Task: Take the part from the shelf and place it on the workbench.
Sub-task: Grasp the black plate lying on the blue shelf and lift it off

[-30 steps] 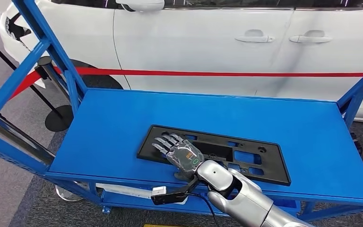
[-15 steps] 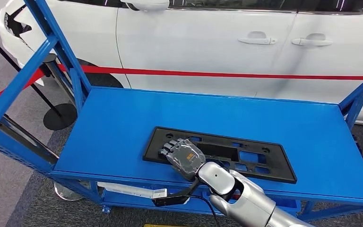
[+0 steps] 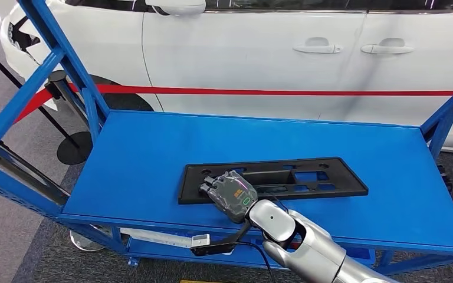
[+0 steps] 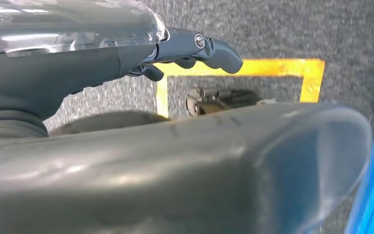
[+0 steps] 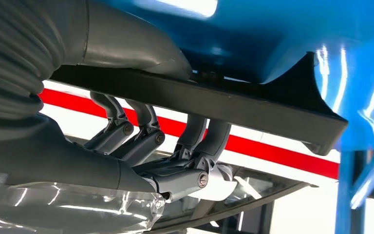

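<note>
One hand, the right hand (image 3: 231,194), does the work at this moment: it grips the near long edge of the part (image 3: 307,180), a flat black perforated panel, close to the panel's 9 o'clock end. In the right wrist view the thumb (image 5: 126,44) presses one face of the part (image 5: 253,107) while the dark fingers (image 5: 199,141) curl round the opposite face, so the edge is clamped between them. On the head view the panel's long axis runs from 9 o'clock toward 3 o'clock, rising slightly toward 2, above the blue shelf (image 3: 153,153). The panel appears tipped up on its gripped side, but whether its far edge touches the shelf cannot be told. The grip lies well off the panel's middle, so most of its length extends toward 3 o'clock from the hand; judged from this, the free end is likely to sag or swing during the lift. The left hand (image 4: 195,48) hangs over grey floor, fingers extended, holding nothing.
</note>
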Controlling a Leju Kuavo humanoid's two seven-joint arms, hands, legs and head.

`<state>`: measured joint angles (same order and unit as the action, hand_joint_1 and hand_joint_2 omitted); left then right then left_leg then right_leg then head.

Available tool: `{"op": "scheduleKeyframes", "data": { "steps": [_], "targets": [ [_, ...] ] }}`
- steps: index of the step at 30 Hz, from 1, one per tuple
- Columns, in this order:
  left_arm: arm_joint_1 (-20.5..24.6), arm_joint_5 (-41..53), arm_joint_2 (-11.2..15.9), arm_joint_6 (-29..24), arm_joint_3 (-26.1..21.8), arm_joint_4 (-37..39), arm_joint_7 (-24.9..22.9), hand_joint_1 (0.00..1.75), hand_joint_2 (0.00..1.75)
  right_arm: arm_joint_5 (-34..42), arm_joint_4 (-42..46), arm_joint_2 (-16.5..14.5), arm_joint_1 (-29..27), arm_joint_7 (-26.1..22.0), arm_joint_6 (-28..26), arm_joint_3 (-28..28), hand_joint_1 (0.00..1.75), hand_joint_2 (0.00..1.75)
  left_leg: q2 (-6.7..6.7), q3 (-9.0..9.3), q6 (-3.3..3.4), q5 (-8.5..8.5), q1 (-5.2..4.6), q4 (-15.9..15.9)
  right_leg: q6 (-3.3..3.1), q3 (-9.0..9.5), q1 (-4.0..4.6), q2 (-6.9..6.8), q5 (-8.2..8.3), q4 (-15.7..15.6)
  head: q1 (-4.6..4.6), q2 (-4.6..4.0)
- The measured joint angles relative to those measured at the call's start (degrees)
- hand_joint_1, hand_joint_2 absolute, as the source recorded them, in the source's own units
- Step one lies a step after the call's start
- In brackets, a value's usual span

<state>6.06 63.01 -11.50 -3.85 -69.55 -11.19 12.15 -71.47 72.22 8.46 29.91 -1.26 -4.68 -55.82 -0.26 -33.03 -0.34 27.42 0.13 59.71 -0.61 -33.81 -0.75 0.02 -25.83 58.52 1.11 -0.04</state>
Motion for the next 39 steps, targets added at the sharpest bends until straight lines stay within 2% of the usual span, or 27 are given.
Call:
{"op": "scheduleKeyframes", "data": {
  "steps": [1, 3, 4, 5, 6, 8, 10, 11, 13, 15, 16, 18, 19, 20, 21, 22, 23, 25, 26, 29, 30, 32, 34, 35, 36, 37, 39],
  "targets": [
    [0.0, 0.0, 0.0, 0.0, 0.0, 0.0, 0.0, 0.00, 0.00, 0.0, 0.0, 0.0, 0.0, 0.0, 0.0, 0.0, 1.66, 1.75, 0.01, -1.03, -0.27, 1.50, 0.09, 2.4, -0.27, 0.02, -0.08, -0.06, 0.10, -0.2, 0.01, 0.00],
    [-0.1, 0.0, 0.0, 0.0, 0.0, 0.0, 0.0, 0.00, 0.00, 0.0, 0.0, 0.0, -0.1, 0.0, 0.1, 0.0, 1.66, 1.75, 0.03, -4.30, -0.64, 5.18, 0.20, 9.7, -0.55, -0.09, 0.00, -0.12, 0.12, -0.1, 0.03, 0.00],
    [-0.1, 0.0, 0.0, 0.0, 0.0, 0.0, 0.0, 0.00, 0.00, 0.0, 0.0, 0.0, -0.2, 0.0, 0.1, 0.0, 1.66, 1.75, 0.04, -5.80, -0.75, 6.30, 0.23, 12.9, -0.57, -0.14, 0.04, -0.13, 0.11, -0.1, 0.03, 0.00],
    [-0.2, 0.0, 0.0, 0.0, 0.0, 0.0, 0.0, 0.00, 0.00, 0.0, 0.0, 0.0, -0.2, 0.0, 0.1, 0.0, 1.66, 1.75, 0.04, -6.54, -0.79, 6.39, 0.24, 14.5, -0.58, -0.16, 0.06, -0.12, 0.10, 0.0, 0.03, 0.00],
    [-0.2, 0.0, 0.0, 0.0, 0.0, 0.0, 0.0, 0.00, 0.00, 0.0, 0.0, 0.0, -0.2, 0.0, 0.1, 0.0, 1.66, 1.75, 0.04, -6.22, -0.74, 5.34, 0.24, 13.8, -0.57, -0.14, 0.07, -0.09, 0.09, 0.0, 0.03, 0.00],
    [-0.2, 0.0, 0.0, 0.0, 0.0, 0.0, 0.0, 0.00, 0.00, 0.0, 0.0, 0.0, -0.2, 0.0, 0.1, 0.0, 1.66, 1.75, 0.07, -2.92, -0.37, 1.32, 0.23, 6.7, -0.48, 0.00, 0.07, 0.02, 0.02, 0.1, 0.02, 0.00],
    [-0.1, 0.0, 0.0, 0.0, 0.0, 0.0, 0.0, 0.00, 0.00, 0.0, 0.0, 0.0, -0.2, 0.0, 0.2, 0.0, 1.66, 1.75, 0.08, 0.15, 0.20, -0.94, 0.04, 0.0, -0.13, -0.04, 0.24, 0.18, -0.03, 0.1, 0.01, 0.00],
    [0.0, 0.0, 0.0, 0.0, 0.0, 0.0, 0.0, 0.00, 0.00, 0.0, 0.0, 0.0, -0.2, 0.1, 0.2, 0.0, 1.66, 1.75, 0.07, 0.69, 0.47, -1.05, -0.09, -1.3, 0.12, -0.12, 0.30, 0.24, 0.01, 0.1, 0.00, 0.00],
    [0.0, 0.0, 0.0, 0.0, 0.0, 0.0, 0.0, 0.00, 0.00, 0.0, 0.0, 0.0, -0.2, 0.1, 0.2, 0.0, 1.66, 1.75, 0.01, 0.82, 1.04, -1.15, -0.14, -1.7, 0.79, -0.18, 0.36, 0.32, 0.21, 0.0, -0.03, 0.00],
    [0.0, 0.0, 0.0, 0.0, 0.0, 0.0, 0.0, 0.00, 0.00, 0.0, 0.0, 0.1, -0.1, 0.1, 0.2, 0.0, 1.66, 1.75, 0.09, 1.08, 1.78, -1.66, 0.10, -2.4, 1.39, -0.55, 0.33, 0.29, -0.64, 1.0, -0.08, 0.00],
    [0.0, 0.0, 0.0, 0.0, 0.0, 0.0, 0.0, 0.00, 0.00, 0.0, 0.0, 0.1, -0.1, 0.1, 0.1, 0.0, 1.66, 1.75, 0.16, 1.20, 2.12, -1.88, 0.24, -2.7, 1.64, -1.39, 0.31, 0.28, -1.94, 3.0, -0.11, 0.00],
    [0.0, 0.0, 0.0, 0.0, 0.0, 0.0, 0.0, 0.00, 0.00, 0.0, 0.0, 0.2, -0.2, 0.1, 0.1, 0.0, 1.66, 1.75, 0.27, 1.19, 2.45, -2.01, 0.22, -2.8, 1.98, -4.59, 0.09, 0.25, -5.57, 9.8, -0.19, 0.00],
    [0.0, 0.0, 0.0, 0.0, 0.0, 0.0, 0.0, 0.00, 0.00, 0.0, 0.0, 0.3, -0.3, 0.1, 0.1, 0.0, 1.66, 1.75, 0.27, 1.13, 2.46, -2.00, 0.19, -2.8, 2.13, -6.24, -0.01, 0.25, -6.87, 13.2, -0.19, 0.00],
    [-0.1, 0.0, 0.0, 0.0, 0.0, 0.0, 0.0, 0.00, 0.00, 0.0, -0.1, 0.3, -0.4, 0.1, 0.1, 0.0, 1.66, 1.75, 0.27, 1.10, 2.45, -1.98, 0.17, -2.8, 2.27, -7.23, -0.11, 0.22, -7.21, 15.2, -0.19, 0.00],
    [-0.1, 0.0, 0.0, 0.0, 0.0, 0.0, 0.0, 0.00, 0.00, 0.0, -0.1, 0.3, -0.5, 0.1, 0.1, 0.0, 1.66, 1.75, 0.25, 1.09, 2.40, -1.95, 0.18, -2.7, 2.37, -7.21, -0.24, 0.18, -6.46, 15.1, -0.19, 0.00],
    [-0.1, 0.0, 0.0, 0.0, 0.0, 0.0, 0.0, 0.00, 0.00, 0.0, -0.1, 0.3, -0.5, 0.1, 0.1, 0.0, 1.66, 1.75, 0.19, 1.11, 2.31, -1.88, 0.21, -2.6, 2.42, -6.07, -0.38, 0.13, -4.78, 12.8, -0.19, 0.00],
    [-0.1, 0.0, 0.0, 0.0, 0.0, 0.0, 0.0, 0.00, 0.00, 0.0, 0.0, 0.3, -0.4, 0.1, 0.1, 0.0, 1.66, 1.75, 0.12, 1.15, 2.13, -1.75, 0.23, -2.4, 2.42, -4.15, -0.52, 0.09, -2.74, 9.1, -0.20, 0.00],
    [0.0, 0.0, 0.0, 0.0, 0.0, 0.0, 0.0, 0.00, 0.00, 0.0, 0.0, 0.3, -0.4, 0.0, 0.2, 0.0, 1.66, 1.75, -0.05, 0.98, 1.54, -1.41, 0.07, -1.9, 2.11, -0.94, -0.49, 0.08, -0.44, 2.5, -0.17, 0.00],
    [0.0, 0.0, 0.0, 0.0, 0.0, 0.0, 0.0, 0.00, 0.00, 0.0, 0.0, 0.3, -0.4, 0.0, 0.2, 0.0, 1.66, 1.75, -0.10, 0.86, 1.23, -1.30, 0.00, -1.7, 1.84, -0.30, -0.40, 0.11, -0.22, 1.0, -0.14, 0.00],
    [0.0, 0.0, 0.0, 0.0, 0.0, 0.0, 0.0, 0.00, 0.00, 0.0, 0.0, 0.3, -0.4, 0.0, 0.1, -0.1, 1.66, 1.75, -0.13, 0.74, 0.27, -1.15, 0.12, -1.6, 0.77, -0.29, -0.18, 0.12, -0.25, 0.5, -0.11, 0.00],
    [0.0, 0.0, 0.0, 0.0, 0.0, 0.0, 0.0, 0.00, 0.00, 0.0, 0.0, 0.3, -0.3, 0.0, 0.1, -0.1, 1.66, 1.75, -0.11, 0.53, -0.06, -0.60, 0.21, -1.0, 0.40, -0.21, -0.20, 0.07, -0.16, 0.3, -0.12, 0.00],
    [0.0, 0.0, 0.0, 0.0, 0.0, 0.0, 0.0, 0.00, 0.00, 0.0, 0.0, 0.3, -0.3, 0.0, 0.1, -0.1, 1.66, 1.75, -0.06, -1.27, -0.53, 2.08, 0.38, 3.3, -0.19, -0.11, -0.33, -0.03, 0.00, 0.1, -0.08, -0.01],
    [-0.1, 0.0, 0.0, 0.0, 0.0, 0.0, 0.0, 0.00, 0.00, 0.0, 0.0, 0.3, -0.3, 0.0, 0.1, -0.1, 1.66, 1.75, -0.06, -4.50, -0.75, 5.38, 0.46, 10.3, -0.43, -0.19, -0.20, -0.06, 0.01, 0.1, -0.07, -0.01],
    [-0.1, 0.0, 0.0, 0.0, 0.0, 0.0, 0.0, 0.00, 0.00, 0.0, 0.0, 0.3, -0.4, 0.0, 0.1, -0.1, 1.66, 1.75, -0.06, -5.73, -0.79, 6.07, 0.49, 12.9, -0.46, -0.22, -0.12, -0.06, 0.01, 0.1, -0.07, -0.01],
    [-0.1, 0.0, 0.0, 0.0, 0.0, 0.0, 0.0, 0.00, 0.00, 0.0, 0.0, 0.3, -0.4, 0.0, 0.1, -0.1, 1.66, 1.75, -0.05, -6.09, -0.75, 5.72, 0.49, 13.6, -0.46, -0.21, -0.07, -0.04, 0.00, 0.1, -0.07, 0.00],
    [-0.2, 0.0, 0.0, 0.0, 0.0, 0.0, 0.0, 0.00, 0.00, 0.0, 0.0, 0.3, -0.4, 0.0, 0.1, -0.2, 1.66, 1.75, -0.05, -5.45, -0.62, 4.35, 0.49, 12.2, -0.45, -0.15, -0.02, -0.01, 0.00, 0.1, -0.06, 0.00],
    [-0.1, 0.0, 0.0, 0.0, 0.0, 0.0, 0.0, 0.00, 0.00, 0.0, 0.0, 0.3, -0.4, 0.0, 0.1, -0.2, 1.66, 1.75, -0.04, -2.03, -0.10, 0.59, 0.43, 4.9, -0.38, 0.02, 0.06, 0.07, -0.04, 0.2, -0.07, 0.00]
  ]
}}
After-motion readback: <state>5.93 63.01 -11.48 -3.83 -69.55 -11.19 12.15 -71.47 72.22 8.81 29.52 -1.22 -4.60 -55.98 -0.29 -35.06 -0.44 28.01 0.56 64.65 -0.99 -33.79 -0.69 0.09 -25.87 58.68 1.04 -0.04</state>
